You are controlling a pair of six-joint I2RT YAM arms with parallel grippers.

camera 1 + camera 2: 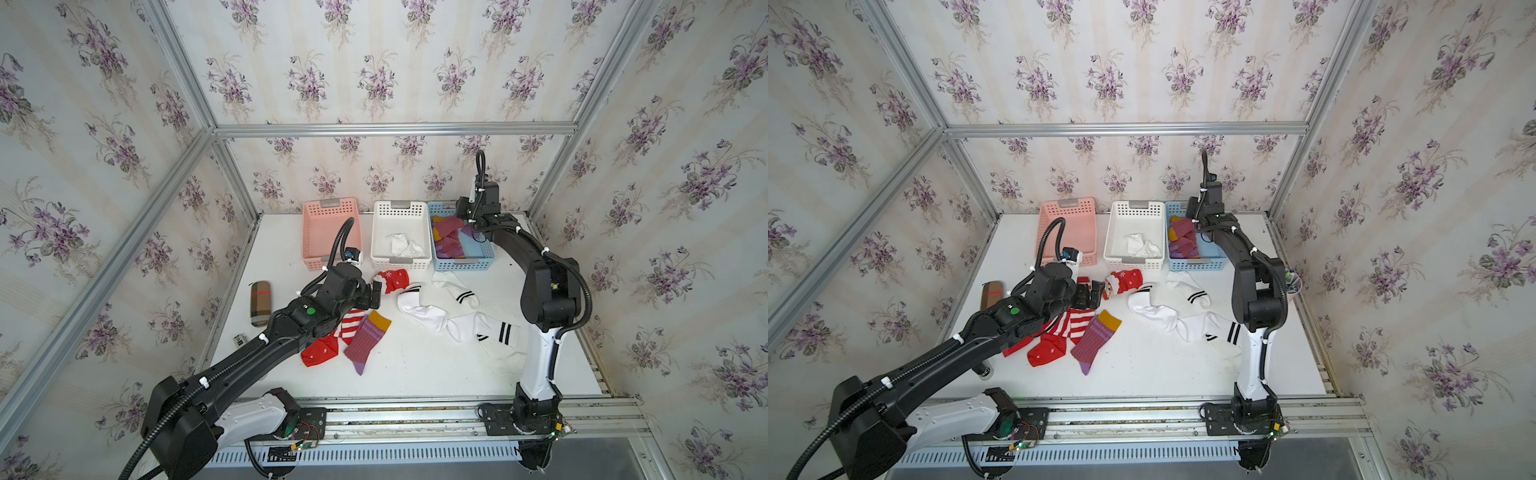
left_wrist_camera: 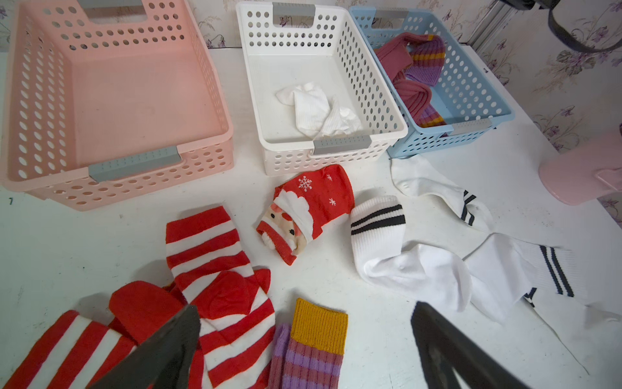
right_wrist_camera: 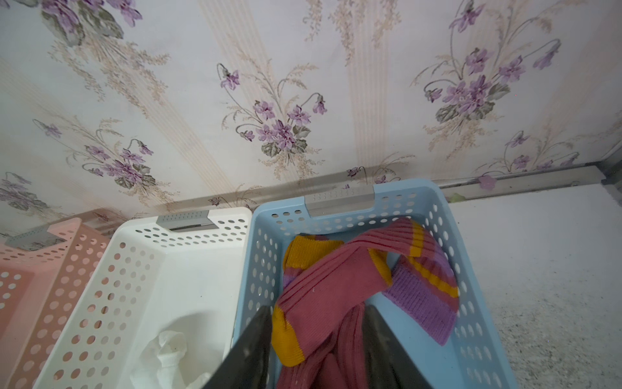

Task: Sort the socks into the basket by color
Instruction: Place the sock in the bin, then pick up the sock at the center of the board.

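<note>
Three baskets stand at the back: pink point(image 1: 328, 207), white point(image 1: 401, 206) holding a white sock point(image 1: 405, 245), and blue point(image 1: 463, 264) holding maroon-purple socks point(image 3: 323, 293). My right gripper point(image 3: 318, 308) hangs in the blue basket, jaws apart, with a maroon sock lying slack between them. On the table lie a Santa-face sock point(image 2: 309, 208), red-and-white striped socks point(image 2: 208, 249), a red snowflake sock point(image 1: 318, 353), a purple ribbed sock with a mustard cuff point(image 2: 313, 343) and white black-banded socks point(image 1: 440, 316). My left gripper point(image 2: 304, 308) hovers wide open over the mustard cuff, holding nothing.
A brown plaid case point(image 1: 260, 303) lies at the table's left edge, with a small tag point(image 1: 239, 340) near it. A pink cup point(image 2: 585, 175) stands at the right edge. Papered walls and metal rails close in three sides.
</note>
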